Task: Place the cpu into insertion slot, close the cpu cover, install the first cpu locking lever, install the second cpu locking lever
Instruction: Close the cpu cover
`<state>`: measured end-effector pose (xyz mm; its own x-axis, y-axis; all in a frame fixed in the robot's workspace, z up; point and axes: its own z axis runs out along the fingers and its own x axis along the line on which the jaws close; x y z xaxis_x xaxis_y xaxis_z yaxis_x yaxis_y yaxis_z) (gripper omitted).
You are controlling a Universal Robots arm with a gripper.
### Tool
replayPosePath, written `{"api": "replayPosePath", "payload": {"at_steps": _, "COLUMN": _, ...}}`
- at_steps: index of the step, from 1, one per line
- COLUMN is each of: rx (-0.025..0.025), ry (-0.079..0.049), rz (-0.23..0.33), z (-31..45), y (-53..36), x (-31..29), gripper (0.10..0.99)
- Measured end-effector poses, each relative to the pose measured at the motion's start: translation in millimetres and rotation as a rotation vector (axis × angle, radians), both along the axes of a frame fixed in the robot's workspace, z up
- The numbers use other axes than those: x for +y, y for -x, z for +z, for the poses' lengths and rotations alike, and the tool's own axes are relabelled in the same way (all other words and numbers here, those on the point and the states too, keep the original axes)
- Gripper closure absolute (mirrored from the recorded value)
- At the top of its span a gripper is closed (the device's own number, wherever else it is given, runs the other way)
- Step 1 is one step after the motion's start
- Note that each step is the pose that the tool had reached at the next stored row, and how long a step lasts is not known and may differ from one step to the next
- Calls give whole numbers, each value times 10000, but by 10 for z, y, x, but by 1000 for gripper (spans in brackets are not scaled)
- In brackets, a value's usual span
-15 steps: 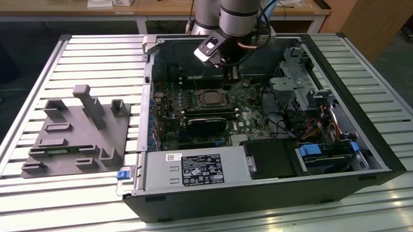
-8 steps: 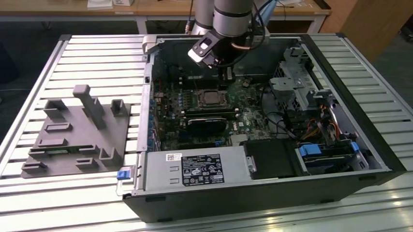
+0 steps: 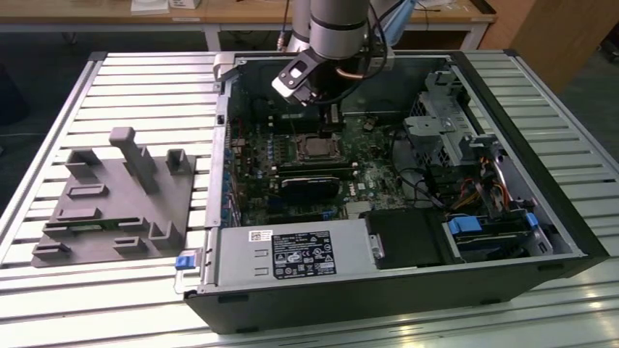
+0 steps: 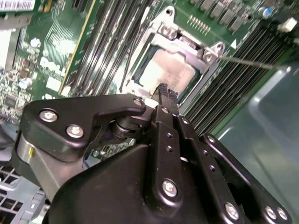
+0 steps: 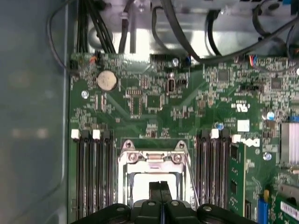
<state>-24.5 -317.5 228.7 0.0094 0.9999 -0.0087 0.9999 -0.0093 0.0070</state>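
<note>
The black two-finger gripper (image 4: pixel 167 92) had its fingers pressed together, holding nothing, with the tips just over the pale silvery square cpu (image 4: pixel 170 70). The chip lay in the silver-rimmed insertion slot (image 3: pixel 301 147) near the exterior view's centre, framed by the thin silver windowed cpu cover (image 5: pixel 124 179). A thin wire lever (image 4: pixel 247 61) jutted out beside it, and long black memory slots (image 5: pixel 93 172) flanked the socket.

In the second wrist view the gripper (image 4: pixel 167 91) is covering the near side of the cpu cover (image 4: pixel 184 42) and part of the cpu (image 4: pixel 163 71). In the first wrist view the fingers (image 5: pixel 155 192) are hiding the cpu's middle, and the picture's edge is cutting off the cover and a wire lever (image 5: pixel 190 179). In the exterior view the arm (image 3: pixel 338 22) is running off the top edge; the insertion slot (image 3: pixel 314 148) is showing too small to judge.
</note>
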Motion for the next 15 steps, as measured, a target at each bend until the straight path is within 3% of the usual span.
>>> {"api": "replayPosePath", "payload": {"at_steps": 4, "rx": 0, "ry": 1, "rz": -45, "z": -26, "y": 64, "x": -2, "gripper": 980}}
{"api": "replayPosePath", "payload": {"at_steps": 10, "rx": 0, "ry": 0, "rz": -14, "z": -27, "y": 66, "x": -2, "gripper": 980}}
{"api": "replayPosePath", "payload": {"at_steps": 15, "rx": 0, "ry": 0, "rz": 788, "z": -28, "y": 66, "x": -2, "gripper": 980}}
